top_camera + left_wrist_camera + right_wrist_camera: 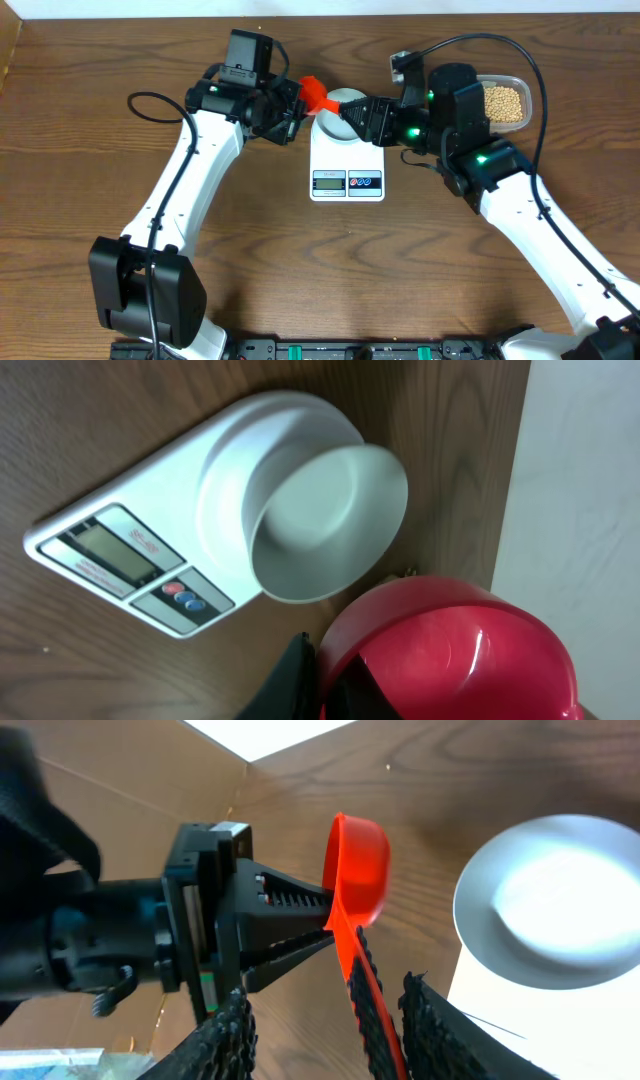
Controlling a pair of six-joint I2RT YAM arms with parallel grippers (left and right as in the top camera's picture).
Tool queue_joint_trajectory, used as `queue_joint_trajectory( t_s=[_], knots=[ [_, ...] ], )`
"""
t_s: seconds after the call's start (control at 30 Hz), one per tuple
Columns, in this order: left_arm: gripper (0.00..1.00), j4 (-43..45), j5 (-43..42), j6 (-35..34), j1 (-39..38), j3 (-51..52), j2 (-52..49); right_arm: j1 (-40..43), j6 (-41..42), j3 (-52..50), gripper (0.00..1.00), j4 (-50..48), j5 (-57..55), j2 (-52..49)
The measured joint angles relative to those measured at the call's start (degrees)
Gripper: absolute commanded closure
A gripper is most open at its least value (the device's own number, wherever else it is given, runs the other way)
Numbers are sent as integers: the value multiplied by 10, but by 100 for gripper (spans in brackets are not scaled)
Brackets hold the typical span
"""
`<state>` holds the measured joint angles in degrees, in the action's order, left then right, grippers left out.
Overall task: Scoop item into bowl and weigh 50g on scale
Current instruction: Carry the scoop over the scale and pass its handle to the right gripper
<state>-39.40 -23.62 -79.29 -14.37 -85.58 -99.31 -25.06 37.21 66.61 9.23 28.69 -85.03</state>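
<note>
A white scale lies mid-table with the pale bowl on its far end; the bowl is empty inside. My left gripper is shut on a red scoop, whose cup fills the lower right of the left wrist view. In the right wrist view the scoop stands on edge and its handle runs down between my right gripper's parted fingers, close to the right one, with a wide gap on the left. My right gripper hangs over the scale. The beans fill a clear tub at the far right.
The clear tub stands behind my right arm near the table's back edge. A pale wall borders the table beyond the scale. Both arms meet above the scale's far end.
</note>
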Motion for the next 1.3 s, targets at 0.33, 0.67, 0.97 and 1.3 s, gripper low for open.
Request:
queue_joint_trajectory(
  t_s=[0.33,0.67,0.97,1.3],
  knots=[
    [93,-7,0,-2,-12,0,0,-2,6,0,70,3,0,-33],
    [93,-8,0,-2,-12,0,0,-2,7,0,80,3,0,-33],
    [92,-16,0,-2,-12,0,0,-2,7,0,82,3,0,-33],
    [93,-31,0,-2,-13,0,0,-2,7,0,83,3,0,-33]
  ],
)
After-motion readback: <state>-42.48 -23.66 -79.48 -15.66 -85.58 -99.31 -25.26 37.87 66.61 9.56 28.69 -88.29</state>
